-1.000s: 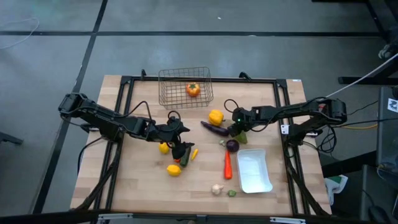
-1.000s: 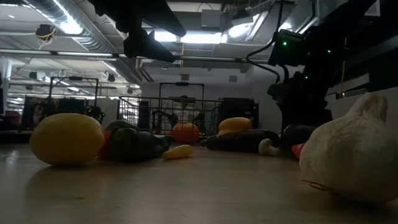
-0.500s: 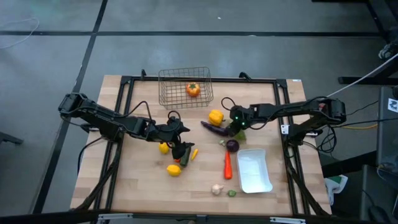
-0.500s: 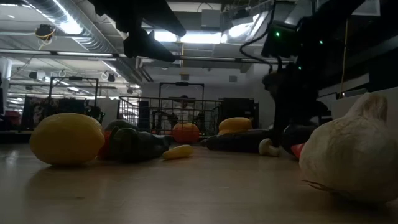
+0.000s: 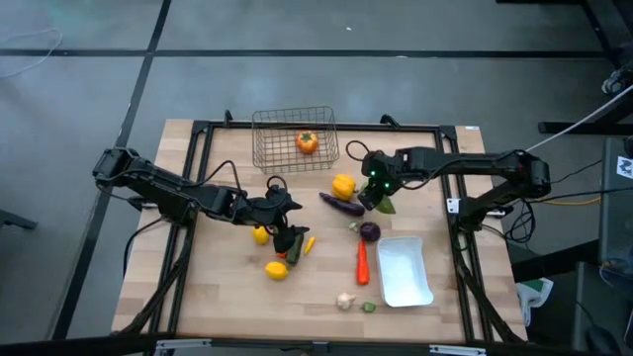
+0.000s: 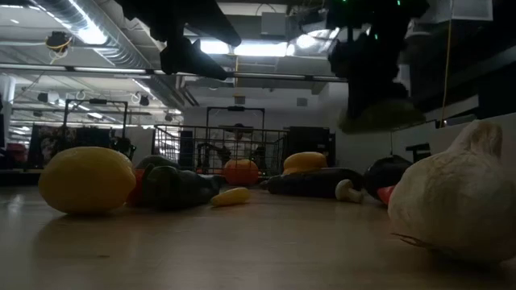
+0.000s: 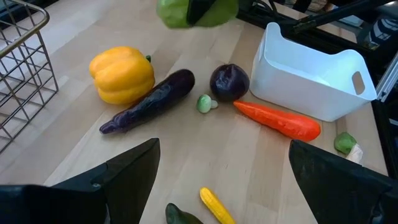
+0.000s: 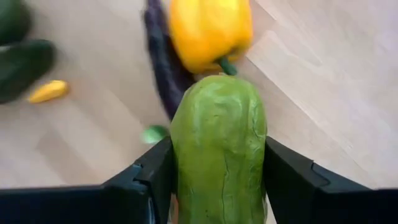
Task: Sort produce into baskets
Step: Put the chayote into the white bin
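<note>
Green vegetable pinched in right pincer [image 5: 374, 194], lifted above yellow pepper [image 5: 343, 185].

In the right wrist view the green vegetable [image 8: 219, 149] is cut by the picture's lower edge, so its full shape is not seen, and it covers part of the purple eggplant [image 8: 163, 65] behind it. The left wrist view cuts the same green vegetable [image 7: 196, 11] at the upper edge. In the low view the right tool [image 6: 371, 80] is only a dark shape. In the high view the small green piece [image 5: 368, 308] near the garlic [image 5: 344, 301] is too small to name; perhaps a sprout.
</note>
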